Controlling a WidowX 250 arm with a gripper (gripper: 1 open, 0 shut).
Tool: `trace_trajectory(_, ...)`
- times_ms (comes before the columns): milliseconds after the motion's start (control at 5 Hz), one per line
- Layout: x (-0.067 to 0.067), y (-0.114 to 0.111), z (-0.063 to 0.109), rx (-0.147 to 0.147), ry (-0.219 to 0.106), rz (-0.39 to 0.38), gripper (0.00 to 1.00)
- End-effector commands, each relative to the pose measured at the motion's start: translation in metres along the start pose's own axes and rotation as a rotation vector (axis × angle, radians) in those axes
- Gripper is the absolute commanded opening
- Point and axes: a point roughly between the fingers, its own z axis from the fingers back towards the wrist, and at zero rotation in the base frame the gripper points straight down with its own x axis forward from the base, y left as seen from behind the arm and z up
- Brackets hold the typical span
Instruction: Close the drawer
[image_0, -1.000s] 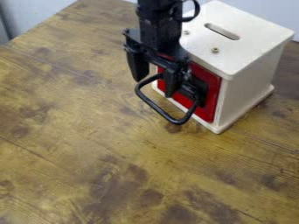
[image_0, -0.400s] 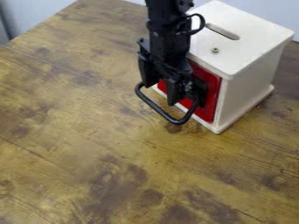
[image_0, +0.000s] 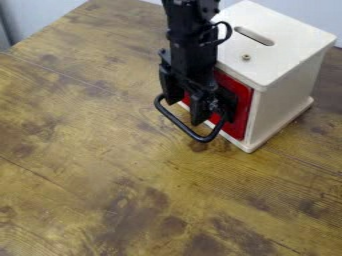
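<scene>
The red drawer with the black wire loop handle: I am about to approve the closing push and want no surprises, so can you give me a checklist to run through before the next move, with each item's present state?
1. Gripper at the front of the red box-shaped drawer: ok, it sits right in front of it.
2. Drawer fully closed: cannot tell, the gripper hides most of the front.
3. Black wire loop handle free of the fingers: cannot tell, they overlap in this view.
4. Cream wooden cabinet square and upright on the wooden table: ok.
5. Table in front of the drawer free of obstacles: ok.
6. Gripper open or shut: cannot tell.
</scene>
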Motion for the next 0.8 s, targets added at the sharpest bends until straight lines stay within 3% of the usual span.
trace_trajectory(0, 0.001, 0.013, 0.017, 0.036, -0.058, 0.063, 0.00)
trace_trajectory(200, 0.001, 0.015, 0.015, 0.033, -0.054, 0.056, 0.00)
trace_trajectory(400, 0.006, 0.009, 0.020, 0.019, -0.050, -0.026, 1.00)
trace_trajectory(600, 0.012, 0.003, 0.024, 0.017, -0.058, -0.111, 1.00)
